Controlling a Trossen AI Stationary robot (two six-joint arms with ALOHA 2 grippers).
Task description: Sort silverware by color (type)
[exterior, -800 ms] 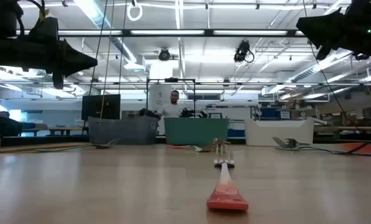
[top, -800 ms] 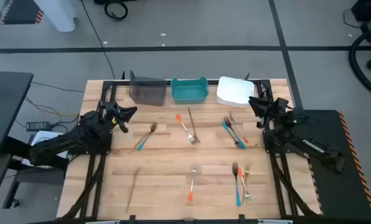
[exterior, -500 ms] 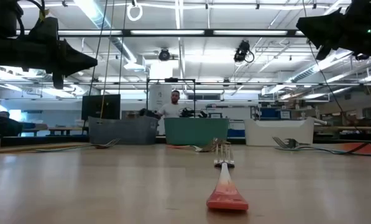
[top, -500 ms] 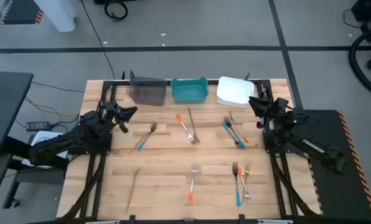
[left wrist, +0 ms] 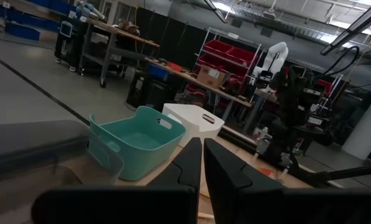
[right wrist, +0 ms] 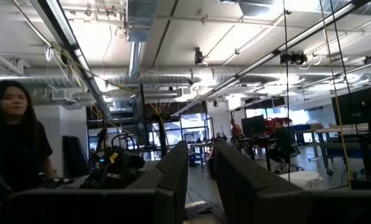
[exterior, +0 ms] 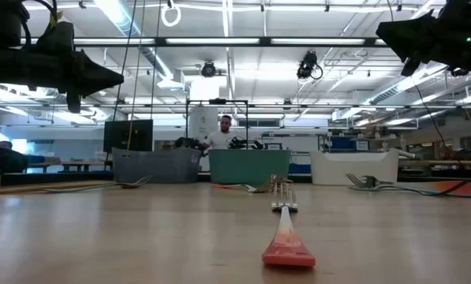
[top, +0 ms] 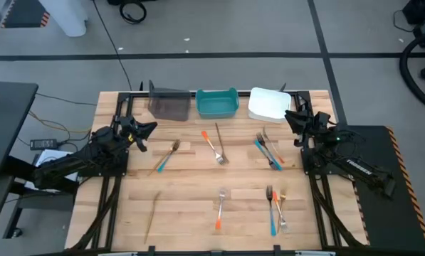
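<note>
From above, the grey bin [top: 169, 104], teal bin [top: 217, 103] and white bin [top: 270, 104] look bare inside, though the grey one is murky. The left gripper [top: 147, 128] has its fingers nearly pressed together on nothing; the right gripper [top: 290, 118] stands slightly parted, and the silverware [top: 218, 144] lies scattered.

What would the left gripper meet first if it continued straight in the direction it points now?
The left gripper points toward the bins at the table's far edge. By its wrist view the teal bin lies first in that line, though it may pass above it; depth is unclear.

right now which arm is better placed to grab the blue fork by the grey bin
Left. The left gripper hangs just beside that blue fork, while the right gripper waits across the table, nearer the forks by the white bin.
</note>
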